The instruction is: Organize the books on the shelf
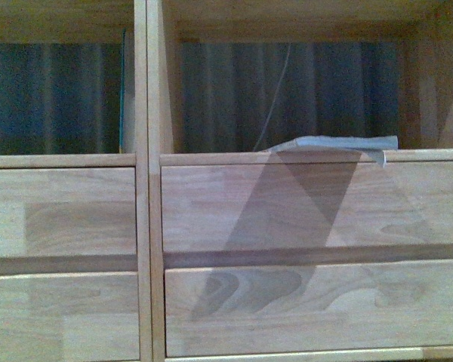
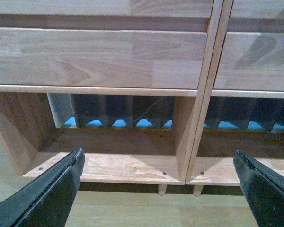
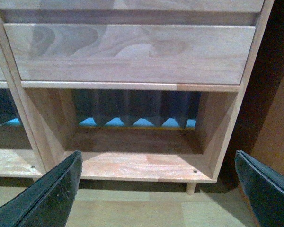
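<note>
The light-wood shelf [image 1: 148, 196] fills the front view, with drawer fronts below two open compartments. A thin white book [image 1: 340, 143] lies flat on the right compartment's floor, its edge overhanging the front. A slim dark green book [image 1: 123, 90] stands upright against the divider in the left compartment. Neither gripper shows in the front view. My left gripper [image 2: 158, 189] is open and empty, low in front of the shelf's [image 2: 109, 52] bottom compartments. My right gripper [image 3: 156, 189] is open and empty before the shelf's [image 3: 132, 52] bottom right compartment.
A dark pleated curtain [image 1: 317, 90] hangs behind the open back, with a thin cable [image 1: 281, 83] in front of it. Short peg legs [image 2: 162, 189] stand on the pale wood floor [image 3: 132, 213]. A darker wooden cabinet [image 3: 279, 123] stands right of the shelf.
</note>
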You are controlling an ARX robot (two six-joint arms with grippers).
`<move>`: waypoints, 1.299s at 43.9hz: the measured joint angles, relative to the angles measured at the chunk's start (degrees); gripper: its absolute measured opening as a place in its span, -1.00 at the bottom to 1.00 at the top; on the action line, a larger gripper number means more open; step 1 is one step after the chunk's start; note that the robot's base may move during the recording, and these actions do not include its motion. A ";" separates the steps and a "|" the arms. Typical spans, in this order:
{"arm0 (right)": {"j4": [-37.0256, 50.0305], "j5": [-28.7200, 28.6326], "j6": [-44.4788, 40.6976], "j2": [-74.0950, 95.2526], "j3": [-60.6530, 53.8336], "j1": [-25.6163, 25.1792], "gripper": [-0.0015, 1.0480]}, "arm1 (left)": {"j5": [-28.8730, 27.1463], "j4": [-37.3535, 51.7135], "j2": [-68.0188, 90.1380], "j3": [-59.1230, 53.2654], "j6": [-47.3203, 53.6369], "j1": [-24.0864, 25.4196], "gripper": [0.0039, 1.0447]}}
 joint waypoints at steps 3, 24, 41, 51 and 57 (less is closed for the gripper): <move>0.00 0.02 0.04 0.00 0.00 0.00 0.86 | -0.04 0.00 0.00 0.00 0.00 0.00 0.86; 0.00 0.00 0.20 0.00 0.00 0.00 0.86 | -0.02 0.00 0.00 0.00 0.02 0.00 0.86; 21.27 -37.81 22.95 19.78 7.78 -12.57 0.86 | -0.02 0.00 0.00 0.00 0.02 0.00 0.86; 32.37 -29.09 33.14 44.74 17.49 -0.22 0.86 | 0.00 0.00 0.00 0.00 0.00 0.00 0.86; 39.63 -25.11 39.78 61.09 23.37 5.01 0.86 | 0.00 0.00 0.00 0.00 0.00 0.00 0.86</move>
